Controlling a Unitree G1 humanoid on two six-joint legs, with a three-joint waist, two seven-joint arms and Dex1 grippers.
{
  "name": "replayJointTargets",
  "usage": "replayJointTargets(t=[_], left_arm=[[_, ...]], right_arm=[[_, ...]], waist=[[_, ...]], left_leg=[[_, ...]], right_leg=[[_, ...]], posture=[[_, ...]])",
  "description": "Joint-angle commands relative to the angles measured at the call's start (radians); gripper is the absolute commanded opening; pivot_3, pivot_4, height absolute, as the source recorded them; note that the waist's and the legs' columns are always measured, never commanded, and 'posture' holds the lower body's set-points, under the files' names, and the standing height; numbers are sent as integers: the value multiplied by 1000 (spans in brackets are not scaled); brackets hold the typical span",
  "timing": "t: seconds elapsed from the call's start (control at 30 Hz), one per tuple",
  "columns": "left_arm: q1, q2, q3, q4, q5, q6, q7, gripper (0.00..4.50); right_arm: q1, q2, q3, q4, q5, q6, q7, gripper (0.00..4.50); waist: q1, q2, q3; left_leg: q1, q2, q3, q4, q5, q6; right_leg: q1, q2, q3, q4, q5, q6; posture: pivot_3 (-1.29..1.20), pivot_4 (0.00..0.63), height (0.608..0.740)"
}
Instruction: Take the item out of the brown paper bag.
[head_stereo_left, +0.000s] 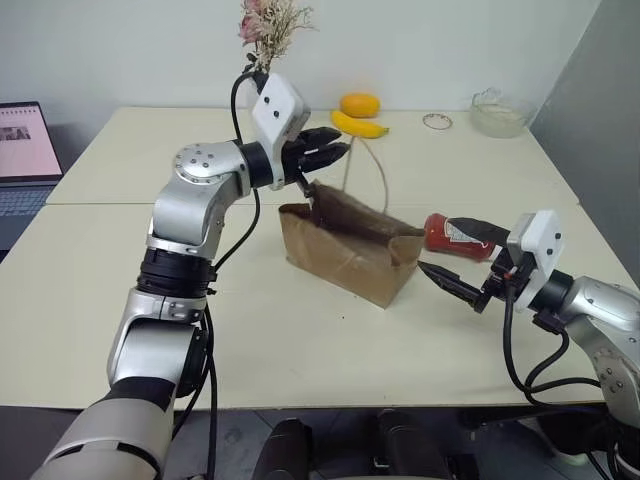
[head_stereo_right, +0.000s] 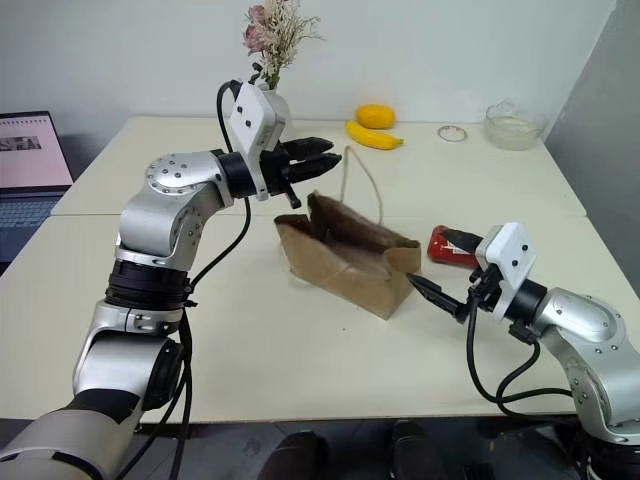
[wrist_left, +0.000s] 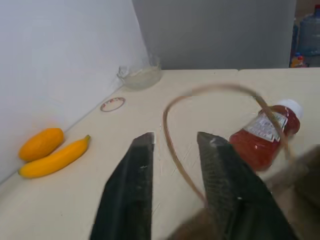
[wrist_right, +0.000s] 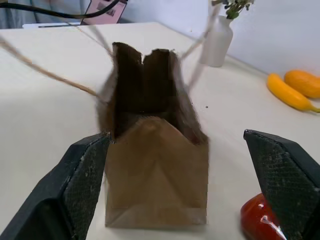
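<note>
- Your left gripper (head_stereo_left: 338, 152) hangs above the bag's rear rim, black fingers slightly parted around nothing; a thin tan loop handle (wrist_left: 176, 150) curves just past them.
- The brown paper bag (head_stereo_left: 350, 245) stands creased on the cream table (head_stereo_left: 300, 340), mouth open and dark inside; you cannot tell its contents.
- The red squeeze bottle (head_stereo_left: 452, 236) lies on the table right of the bag, white label up.
- Your right gripper (head_stereo_right: 442, 268) is spread wide, empty, beside it.
</note>
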Motion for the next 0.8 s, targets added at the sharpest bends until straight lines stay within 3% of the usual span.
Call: replayJointTargets(t=[0.03, 0.07, 0.3, 0.47, 0.57, 0.7, 0.8], left_arm=[[8, 45, 10, -35, 11, -20, -35, 2730], [22, 61, 16, -44, 13, -22, -38, 2953], [254, 123, 187, -274, -49, 29, 74, 2953], [525, 28, 331, -510, -65, 113, 310, 2953], [677, -42, 353, -633, -56, 149, 417, 2953], [865, -123, 334, -678, 62, 3, 545, 2953], [925, -149, 310, -662, 95, -67, 573, 2953]], right_arm=[[-19, 0, 4, 6, -6, -33, -5, 4500], [-22, 3, 7, 13, -8, -40, -5, 4500], [-5, 83, -14, 57, -61, -161, -80, 4500], [60, 200, -32, 81, -94, -287, -159, 4500], [98, 247, -13, 110, -163, -380, -195, 4500], [150, 271, 46, 126, -181, -418, -174, 4500], [138, 274, 74, 144, -193, -430, -176, 4500]], waist=[[1, 0, 0], [1, 0, 0], [-1, 0, 0], [3, 0, 0], [5, 0, -1], [7, 0, -1], [6, 0, -1]], left_leg=[[0, 0, 0, 0, 0, 0], [0, 0, 0, 0, 0, 0], [0, 2, -1, 0, 0, 0], [1, 2, -2, 0, 0, 0], [1, 1, -1, 0, 0, 0], [2, 1, -1, 0, 0, 0], [3, 0, -1, 0, 0, 0]], right_leg=[[0, 0, 0, 0, 0, 0], [0, 0, 0, 0, 0, -1], [0, -1, 1, 0, 0, 0], [0, -3, 1, 1, 0, 0], [1, -8, 2, 0, 0, 0], [2, -8, 1, 0, 0, 0], [1, -8, 1, 1, 0, -1]], posture=[[0, 150, 740], [0, 150, 740], [0, 150, 740], [0, 150, 740], [0, 150, 740], [0, 150, 740], [0, 150, 740]])
